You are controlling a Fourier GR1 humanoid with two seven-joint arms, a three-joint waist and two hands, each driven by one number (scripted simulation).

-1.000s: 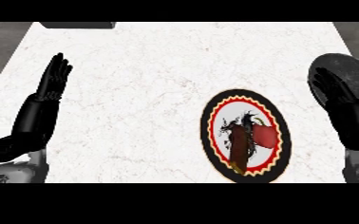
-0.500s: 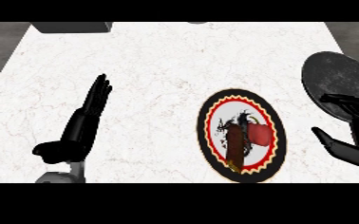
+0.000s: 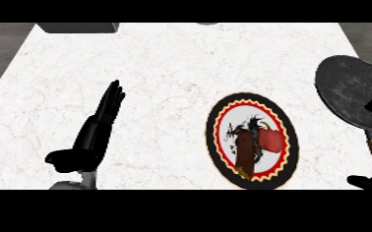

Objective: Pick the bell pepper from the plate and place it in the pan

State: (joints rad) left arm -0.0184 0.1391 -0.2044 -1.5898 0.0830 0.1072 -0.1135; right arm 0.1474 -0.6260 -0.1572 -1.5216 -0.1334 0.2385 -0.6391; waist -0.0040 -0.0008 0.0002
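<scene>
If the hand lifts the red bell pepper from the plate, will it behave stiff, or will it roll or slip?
The bell pepper looks rounded and smooth, so it may roll or slip if only nudged. It shows one solid shape, so it is probably stiff, not floppy. It lies on a flat plate with little rim, so a push could slide it off.

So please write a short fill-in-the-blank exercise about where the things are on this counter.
1. The red bell pepper lies on the ____.
2. The dark pan is at the view's ____ edge.
3. The left robot hand has its fingers ____.
4. The plate sits on a white ____.

Missing words: plate; right; straight; counter
</scene>
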